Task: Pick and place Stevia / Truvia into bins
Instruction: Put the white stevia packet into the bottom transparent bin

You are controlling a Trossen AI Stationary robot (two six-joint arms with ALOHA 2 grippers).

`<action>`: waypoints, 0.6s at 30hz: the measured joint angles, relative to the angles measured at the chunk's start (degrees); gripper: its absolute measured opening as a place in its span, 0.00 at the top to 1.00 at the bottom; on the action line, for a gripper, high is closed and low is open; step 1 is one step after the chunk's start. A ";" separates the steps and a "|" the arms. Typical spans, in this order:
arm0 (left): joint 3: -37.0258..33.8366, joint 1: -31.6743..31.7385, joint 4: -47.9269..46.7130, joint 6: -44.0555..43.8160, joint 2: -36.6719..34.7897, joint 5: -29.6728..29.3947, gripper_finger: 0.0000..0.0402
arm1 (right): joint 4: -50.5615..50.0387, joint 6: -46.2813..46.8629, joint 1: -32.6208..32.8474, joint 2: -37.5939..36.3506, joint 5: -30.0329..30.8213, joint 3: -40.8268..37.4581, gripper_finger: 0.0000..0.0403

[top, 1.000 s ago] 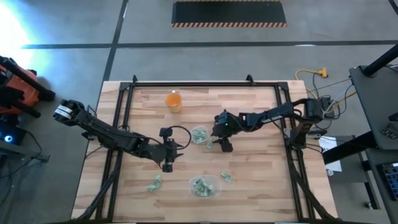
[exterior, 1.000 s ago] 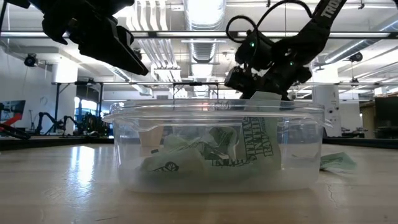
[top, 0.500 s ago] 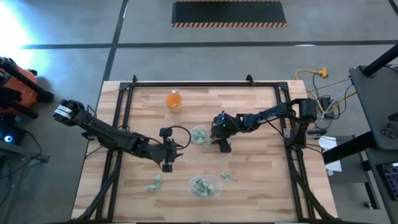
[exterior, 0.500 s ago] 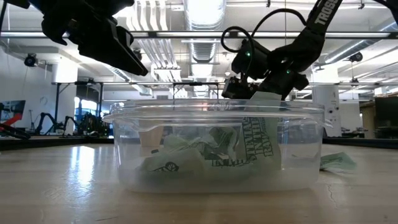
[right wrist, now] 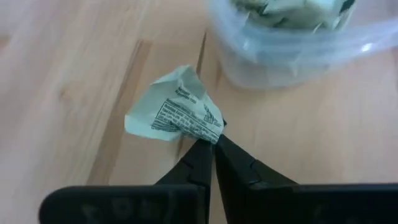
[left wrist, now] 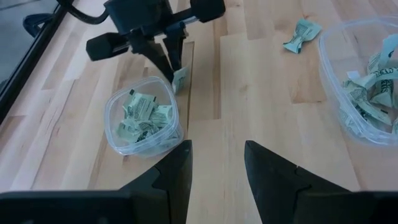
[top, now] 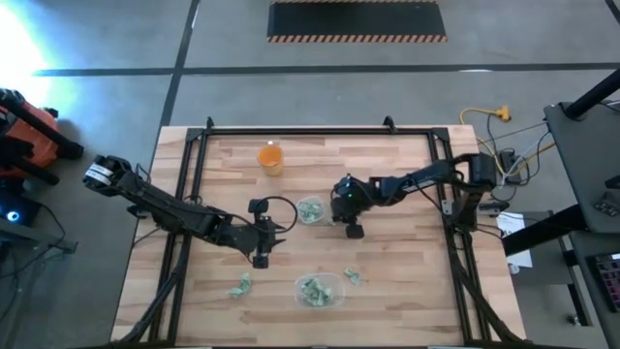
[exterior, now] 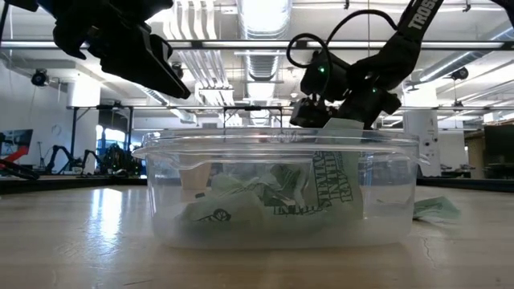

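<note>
On the wooden table [top: 387,184], sachet-filled round cup [left wrist: 142,118] sits beside the right gripper [right wrist: 213,142] pinching a sachet [right wrist: 174,114].

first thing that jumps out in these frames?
The right hand, shut on a crumpled Stevia sachet, right beside the small round cup, which is already stuffed with sachets, near the table's middle. Next, the larger tub at the front edge, also holding sachets, fills the low view. The left hand waits open over bare wood between the two containers, and an orange cup stands near the far edge.
</note>
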 joint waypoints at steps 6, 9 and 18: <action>-0.02 0.00 -0.08 0.01 0.00 0.00 0.68 | -6.15 -0.16 1.02 -3.84 -0.02 -0.49 0.98; -0.02 0.00 -0.11 0.02 0.00 0.00 0.68 | -8.00 -0.01 2.39 -6.26 -0.02 -0.49 0.98; -0.02 0.00 0.17 0.22 -0.01 0.00 0.68 | -8.22 3.51 9.93 -10.11 0.53 -0.20 0.98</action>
